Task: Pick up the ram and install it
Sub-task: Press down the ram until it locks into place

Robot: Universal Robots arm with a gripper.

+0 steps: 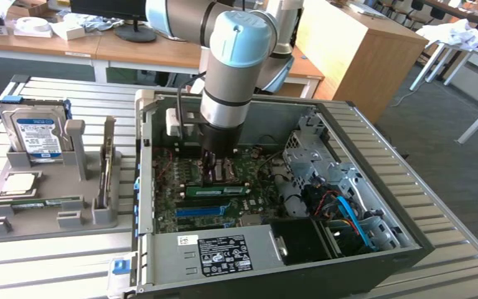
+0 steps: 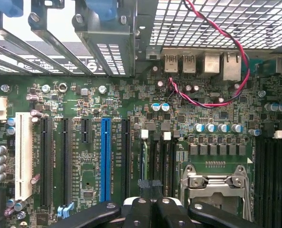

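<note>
Exterior view shows you the arm (image 1: pixel 237 68) reaching straight down into the open computer case (image 1: pixel 363 261), its grey and blue wrist section upright and the black tool end low over the motherboard (image 1: pixel 260 171). The fingers (image 1: pixel 214 165) are pressed together, with no gap showing between them. They stand over the ram (image 1: pixel 216 190), a green stick lying in its slot on the board, just above the blue slot (image 1: pixel 199 210). You cannot tell from this angle whether the tips actually touch the stick's upper edge or sit a hair off it.

Wrist view gives you the black fingers (image 2: pixel 140 213) closed side by side, tips meeting over a narrow dark slot that runs between the blue expansion slot (image 2: pixel 106 159) and the metal processor socket (image 2: pixel 217 183). A thin green edge runs along that slot, which looks like the seated stick seen edge-on. A red and black twisted wire (image 2: pixel 236 47) loops across the board near the rear ports.

On the table (image 1: pixel 23 261) at the exterior view's left, a grey fixture (image 1: pixel 48 215) carries a blue-labelled hard drive (image 1: pixel 33 134) standing upright, a square silver processor chip (image 1: pixel 19 182) and another green stick (image 1: pixel 35 202) lying flat, well apart from the arm.
</note>
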